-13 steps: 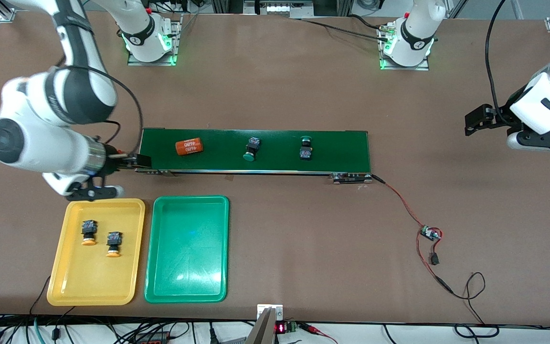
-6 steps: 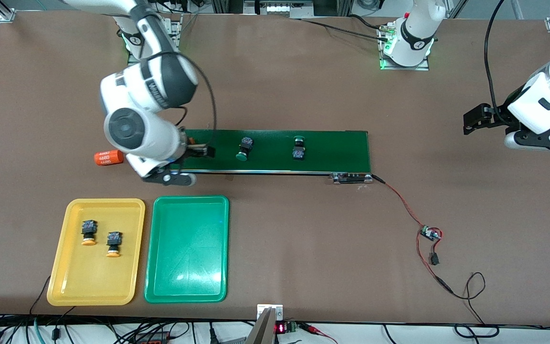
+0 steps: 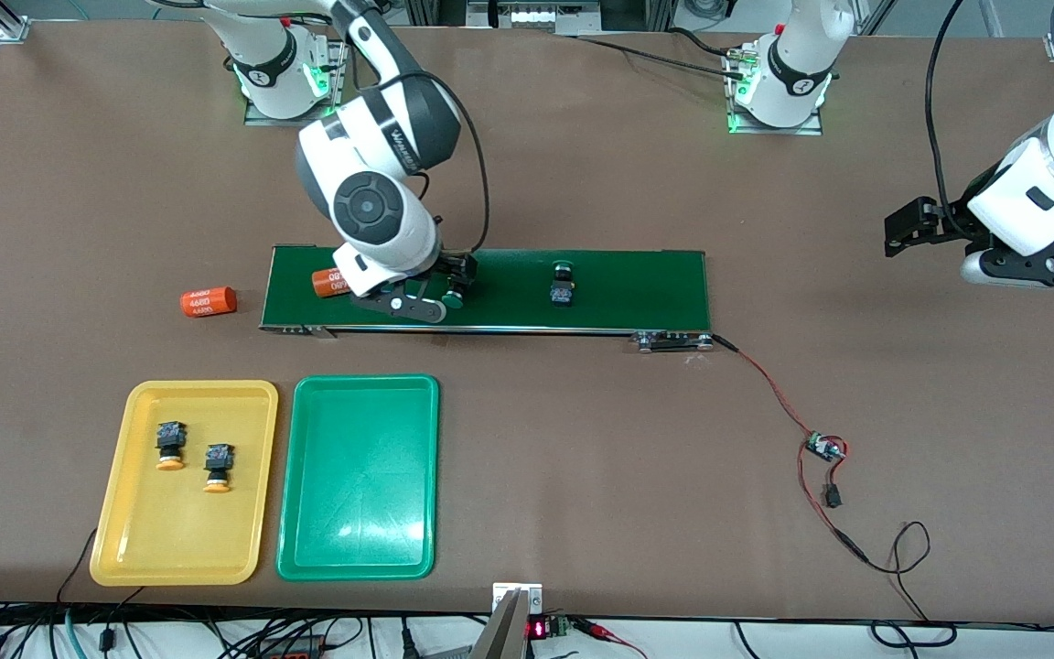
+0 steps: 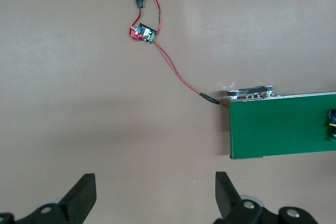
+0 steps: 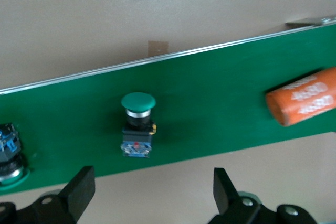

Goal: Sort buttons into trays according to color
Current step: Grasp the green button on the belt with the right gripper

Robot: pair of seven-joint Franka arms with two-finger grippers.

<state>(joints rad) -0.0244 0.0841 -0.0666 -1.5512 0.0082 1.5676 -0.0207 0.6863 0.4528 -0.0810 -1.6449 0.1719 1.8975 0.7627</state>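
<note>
Two green-capped buttons lie on the dark-green conveyor belt point(image 3: 618, 288). One green button point(image 3: 455, 297) point(image 5: 137, 124) sits just under my right gripper point(image 3: 459, 275) point(image 5: 152, 192), which hovers open over the belt with nothing between its fingers. The other green button point(image 3: 564, 284) point(image 5: 8, 153) lies farther toward the left arm's end. Two orange-capped buttons point(image 3: 169, 446) point(image 3: 218, 467) rest in the yellow tray point(image 3: 138, 540). The green tray point(image 3: 358, 476) beside it holds nothing. My left gripper point(image 3: 911, 229) point(image 4: 155, 195) waits open above bare table, off the belt's end.
One orange "4680" cylinder point(image 3: 326, 282) point(image 5: 304, 95) lies on the belt beside my right hand; another point(image 3: 208, 301) lies on the table off the belt's end. A small circuit board point(image 3: 824, 448) point(image 4: 144, 32) with red wires trails from the belt's other end.
My right arm swung from beside the yellow tray to over the belt. The green buttons rode toward the right arm's end. An orange cylinder now lies on the table.
</note>
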